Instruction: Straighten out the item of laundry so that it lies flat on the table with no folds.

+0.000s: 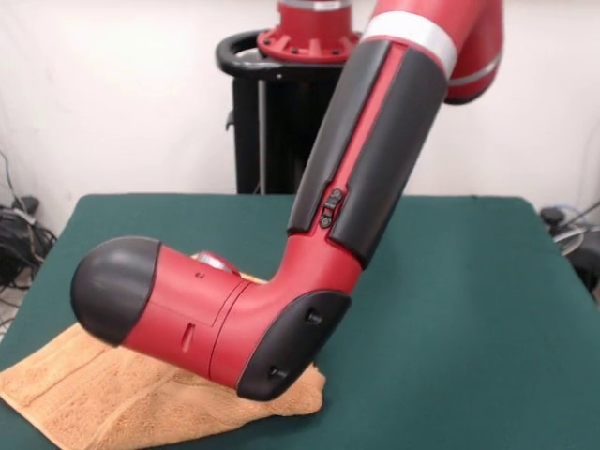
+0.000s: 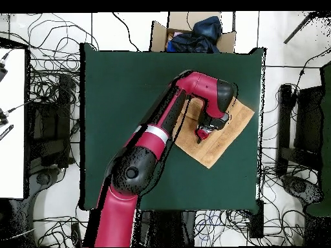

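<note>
Looking across the table (image 1: 469, 281) in the front view, the arm (image 1: 281, 319) bends low over the towel (image 1: 112, 403), which lies at the near left corner, and hides much of it; the gripper itself is not visible here. From above, the towel (image 2: 223, 139) appears as a rectangle turned at an angle, near the table's right edge, mostly flat as far as I can see. The gripper (image 2: 205, 132) is over the towel's middle and seems to touch it or be just above it, but I cannot tell if it is open or closed. I judge that the straightening is almost finished; next, any fold under the arm must be checked.
</note>
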Robot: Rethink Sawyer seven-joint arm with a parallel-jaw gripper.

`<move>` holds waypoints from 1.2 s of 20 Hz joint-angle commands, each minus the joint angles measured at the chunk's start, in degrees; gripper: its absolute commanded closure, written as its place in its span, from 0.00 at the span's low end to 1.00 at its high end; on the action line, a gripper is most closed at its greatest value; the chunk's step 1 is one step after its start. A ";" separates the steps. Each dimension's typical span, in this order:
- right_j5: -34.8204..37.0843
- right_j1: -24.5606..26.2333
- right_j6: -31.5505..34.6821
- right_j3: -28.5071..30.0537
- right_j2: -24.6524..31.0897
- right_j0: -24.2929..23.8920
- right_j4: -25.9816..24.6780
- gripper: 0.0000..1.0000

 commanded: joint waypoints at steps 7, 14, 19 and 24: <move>4.32 2.74 12.45 -0.84 0.50 2.52 2.32 1.00; 3.87 2.13 10.81 6.18 1.76 7.21 2.38 1.00; 5.10 2.15 7.20 12.73 3.52 11.00 2.55 1.00; 4.50 0.99 3.15 18.53 4.42 13.79 1.74 1.00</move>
